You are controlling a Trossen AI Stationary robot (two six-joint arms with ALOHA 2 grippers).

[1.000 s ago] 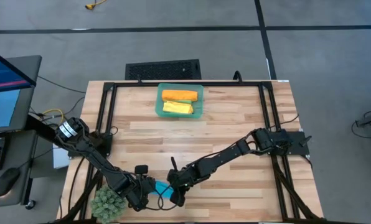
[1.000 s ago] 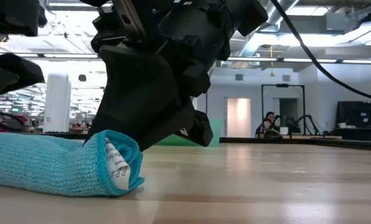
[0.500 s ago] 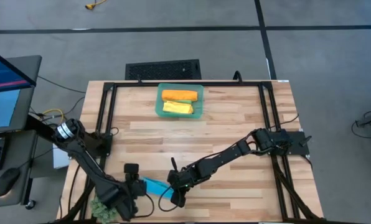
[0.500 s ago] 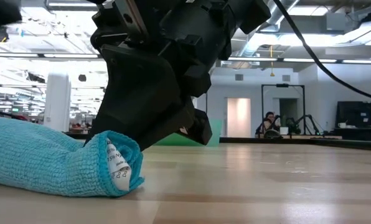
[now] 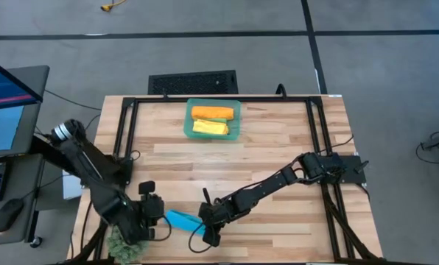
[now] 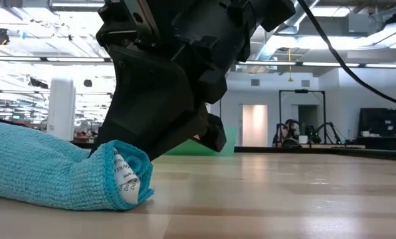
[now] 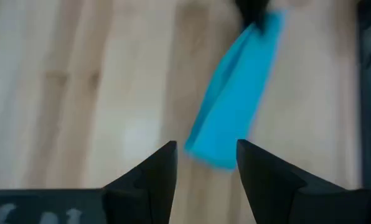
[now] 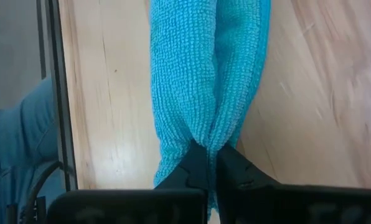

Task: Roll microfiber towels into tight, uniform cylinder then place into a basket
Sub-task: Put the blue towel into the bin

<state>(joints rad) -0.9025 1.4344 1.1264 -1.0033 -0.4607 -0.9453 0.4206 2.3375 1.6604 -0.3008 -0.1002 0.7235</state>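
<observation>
Blue towel [image 5: 181, 220] rolled and lying at the table's near edge, long axis slanting between both arms; right gripper [image 5: 209, 234] clamped on one end with fingers [image 8: 201, 168] pinched together into the fold, left gripper [image 5: 150, 217] just off the other end, fingers apart and empty. Basket [image 5: 236, 129] well apart at the far side of the table, so carrying falls to the right arm. Counted: four towels visible, namely one blue, plus orange towel [image 5: 212, 112] and yellow towel [image 5: 210, 127] side by side in one basket; a green towel seen between them.
</observation>
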